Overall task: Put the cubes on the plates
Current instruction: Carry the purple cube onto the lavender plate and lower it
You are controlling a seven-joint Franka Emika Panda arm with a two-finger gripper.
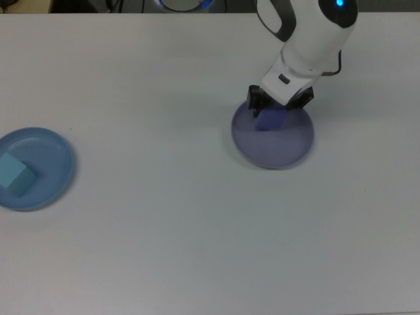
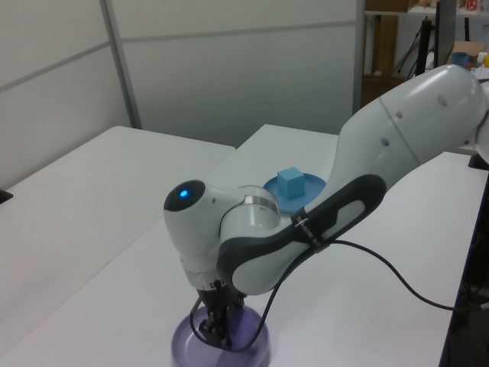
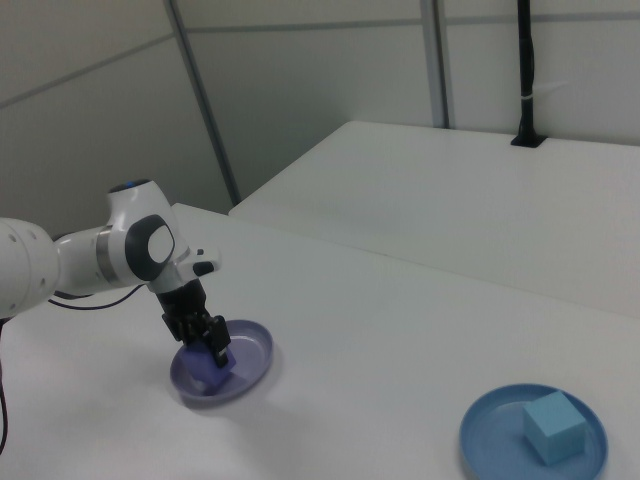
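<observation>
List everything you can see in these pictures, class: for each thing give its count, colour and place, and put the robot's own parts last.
Table: one, white, under everything.
Blue plate: one, light blue, at the top view's left edge.
Cyan cube: one, on the blue plate.
Purple plate: one, lavender, at the top view's right of centre.
Violet cube: one, dark blue-violet, over the purple plate, between the gripper's fingers.
Cable: one, black, running along the arm.
Arm: one, white and grey.
Gripper: one, black, shut on the violet cube.
</observation>
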